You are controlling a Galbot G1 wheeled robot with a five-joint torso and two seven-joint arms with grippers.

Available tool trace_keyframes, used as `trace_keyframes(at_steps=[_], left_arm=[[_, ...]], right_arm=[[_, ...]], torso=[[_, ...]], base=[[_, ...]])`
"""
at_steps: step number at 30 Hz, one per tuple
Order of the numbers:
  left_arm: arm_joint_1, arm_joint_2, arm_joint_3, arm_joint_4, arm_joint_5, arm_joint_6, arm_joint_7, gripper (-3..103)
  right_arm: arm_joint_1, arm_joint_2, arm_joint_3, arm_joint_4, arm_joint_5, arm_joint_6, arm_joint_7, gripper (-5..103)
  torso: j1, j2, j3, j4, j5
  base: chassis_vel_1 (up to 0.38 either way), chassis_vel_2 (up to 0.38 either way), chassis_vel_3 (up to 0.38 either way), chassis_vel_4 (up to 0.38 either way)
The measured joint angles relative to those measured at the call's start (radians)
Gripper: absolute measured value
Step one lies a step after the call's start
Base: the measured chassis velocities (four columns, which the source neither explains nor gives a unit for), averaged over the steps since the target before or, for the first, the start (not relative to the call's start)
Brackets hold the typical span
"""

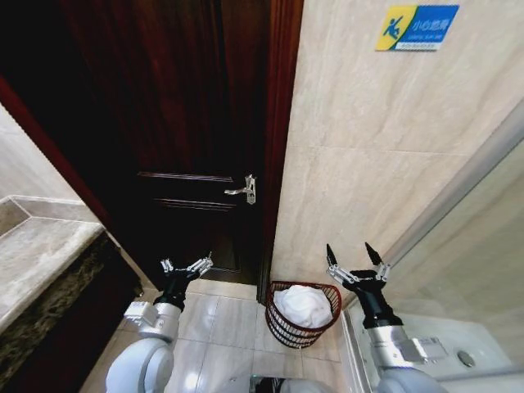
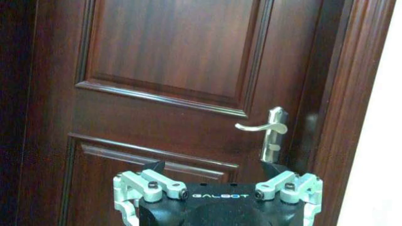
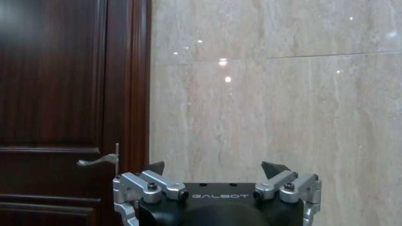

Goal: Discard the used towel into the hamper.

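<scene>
A dark door (image 1: 192,123) fills the upper left of the head view; the hamper (image 1: 303,315) stands lower centre, the white towel (image 1: 301,304) already inside. The right gripper (image 1: 354,254) is spread wide and empty just right of it, the left gripper (image 1: 187,266) open lower left; best withdraw upward, clear of the rim

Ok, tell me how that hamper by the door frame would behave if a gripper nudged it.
The hamper looks like thin openwork wire, so it is probably light and would slide on the glossy floor tiles. It tapers toward its base, so a push near the rim might tip it. The white towel inside likely adds little weight.
</scene>
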Motion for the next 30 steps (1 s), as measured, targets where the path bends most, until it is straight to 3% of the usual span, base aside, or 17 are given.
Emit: trace_keyframes(at_steps=[13,30], left_arm=[[0.0,0.0,0.0,0.0,0.0,0.0,0.0,100],[0.0,0.0,0.0,0.0,0.0,0.0,0.0,100]], right_arm=[[0.0,0.0,0.0,0.0,0.0,0.0,0.0,100],[0.0,0.0,0.0,0.0,0.0,0.0,0.0,100]], torso=[[0.0,0.0,0.0,0.0001,-0.0003],[0.0,0.0,0.0,0.0,0.0001]], base=[[0.088,0.084,-0.084,-0.093],[0.0,0.0,0.0,0.0]])
